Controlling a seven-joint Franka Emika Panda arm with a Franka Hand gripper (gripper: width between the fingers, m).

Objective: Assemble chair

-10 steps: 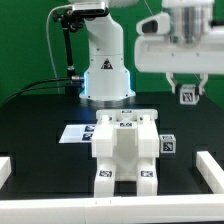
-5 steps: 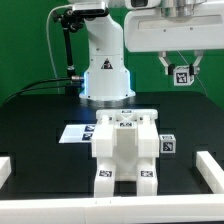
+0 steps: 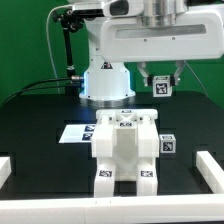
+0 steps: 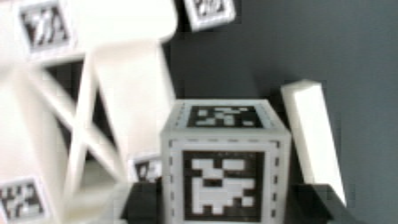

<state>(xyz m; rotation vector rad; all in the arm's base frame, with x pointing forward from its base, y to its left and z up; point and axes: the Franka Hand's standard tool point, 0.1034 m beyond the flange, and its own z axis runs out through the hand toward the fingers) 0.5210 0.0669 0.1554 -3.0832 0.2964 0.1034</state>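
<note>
Exterior view: the gripper (image 3: 160,79) pinches a small tagged cube (image 3: 160,88) in the air. The half-built chair (image 3: 125,150) stands below it, nearer the table's (image 3: 40,120) front edge and slightly toward that view's left.

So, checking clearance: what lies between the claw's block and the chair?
Nothing: the exterior view shows bare air between the tagged block and the chair.

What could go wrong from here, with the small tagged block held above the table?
The gripper holds the small tagged block in the air between its two jaws only; it might slip or twist and drop. The half-built chair stands below in the exterior view; a poorly aimed descent might bump it or miss the joint.
</note>
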